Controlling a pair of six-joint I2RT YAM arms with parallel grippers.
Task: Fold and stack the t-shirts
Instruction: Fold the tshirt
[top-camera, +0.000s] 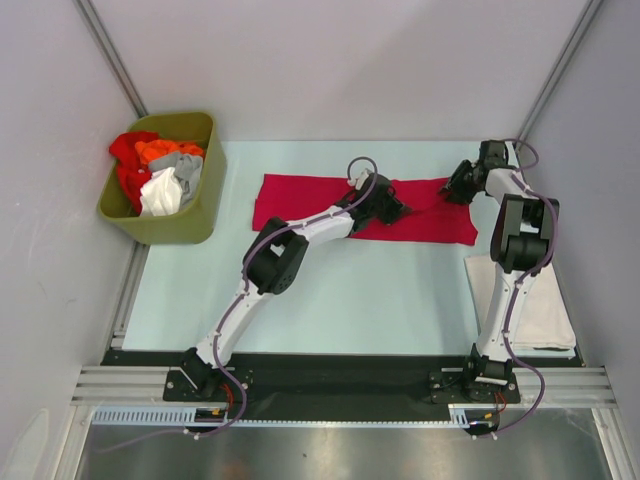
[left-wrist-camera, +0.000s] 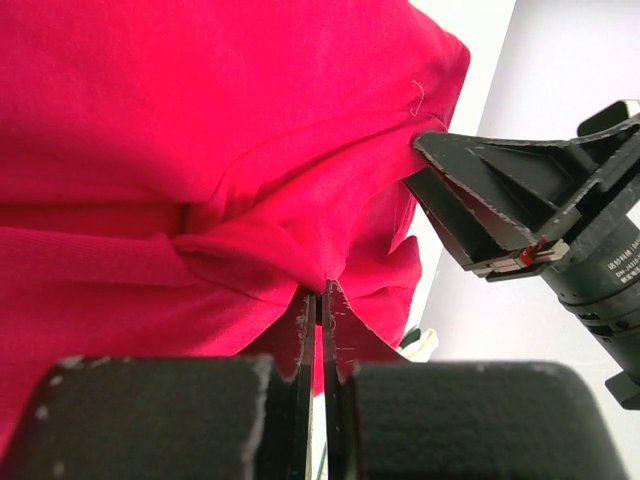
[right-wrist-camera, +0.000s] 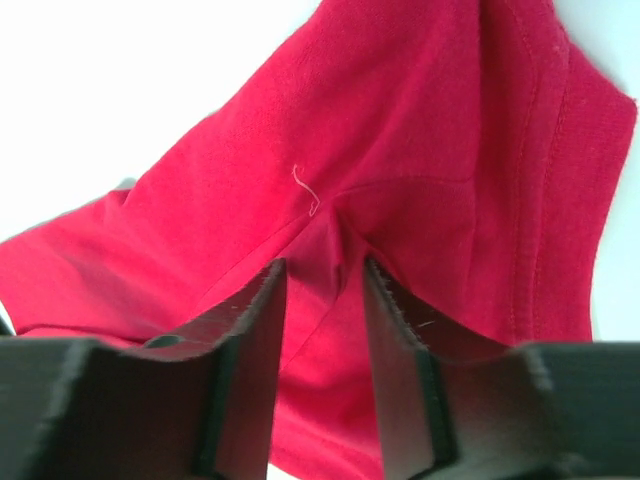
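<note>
From above, the crimson t-shirt (top-camera: 300, 203) lay flat near the far edge of the surface (top-camera: 340, 300). The left wrist view showed the left end effector (left-wrist-camera: 320, 297) pinched shut on a soft fold of it. The right wrist view showed the right end effector (right-wrist-camera: 318, 275) part-open astride limp, light cloth, probably best taken by a raised ridge.

Robot lab test cell, not a home: pale table (top-camera: 330, 300) boxed in by plain grey panels (top-camera: 350, 60) on metal posts. Left arm (top-camera: 270, 265) and right arm (top-camera: 520, 240) bolted along an aluminium rail (top-camera: 120, 385). Olive bin (top-camera: 180, 228) in one corner.
</note>
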